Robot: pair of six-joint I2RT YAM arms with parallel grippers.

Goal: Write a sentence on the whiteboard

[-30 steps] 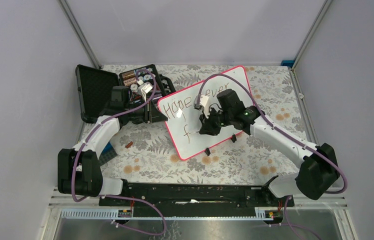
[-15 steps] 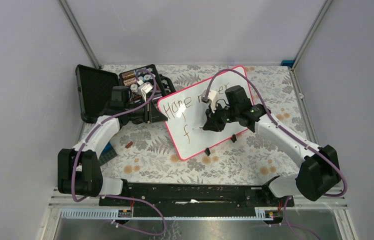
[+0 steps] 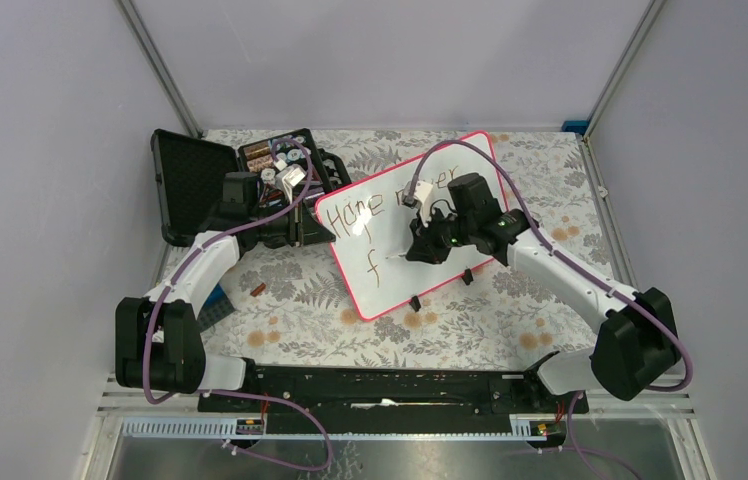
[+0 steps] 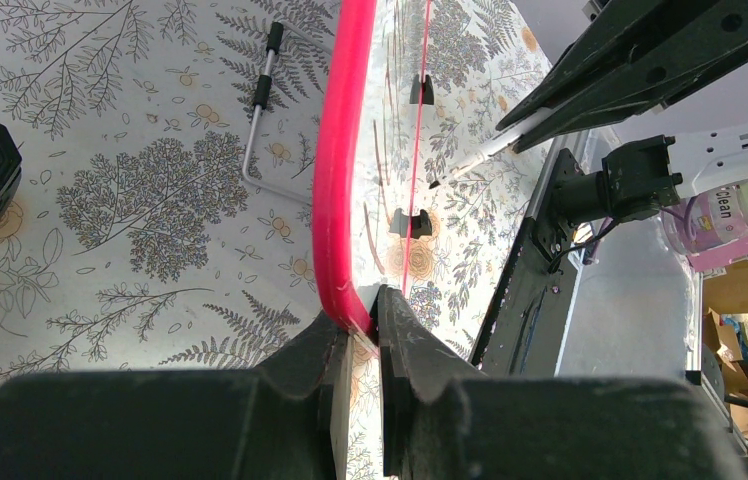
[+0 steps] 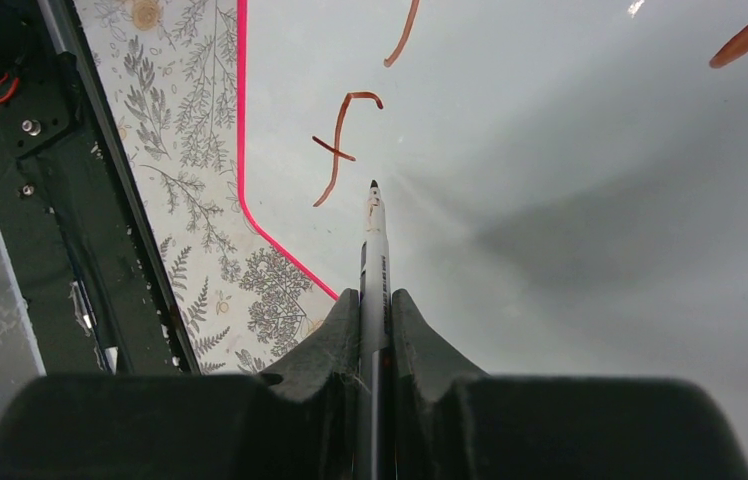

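The whiteboard (image 3: 390, 285), white with a pink rim, lies tilted on the flowered table. My left gripper (image 3: 322, 226) is shut on the rim at its left corner; the left wrist view shows the pink rim (image 4: 334, 180) pinched between the jaws of that gripper (image 4: 362, 325). The sentence (image 3: 362, 212) reads "Hope" plus a word partly hidden by my right arm, with an "f" (image 5: 339, 146) on the second line. My right gripper (image 5: 374, 300) is shut on a slim marker (image 5: 374, 245). The marker's tip sits just right of the "f", close to the whiteboard (image 5: 570, 150).
An open black case (image 3: 188, 182) holding several small items (image 3: 275, 160) stands behind my left arm. Two black clips (image 3: 415, 302) (image 3: 466, 277) sit on the board's near edge. A small brown piece (image 3: 258, 290) lies on the table, and a thin white-and-black rod (image 4: 261, 95) lies beyond the board.
My right gripper moved slightly farther back over the board with the marker and is still moving slowly. The left gripper has kept its hold on the rim.
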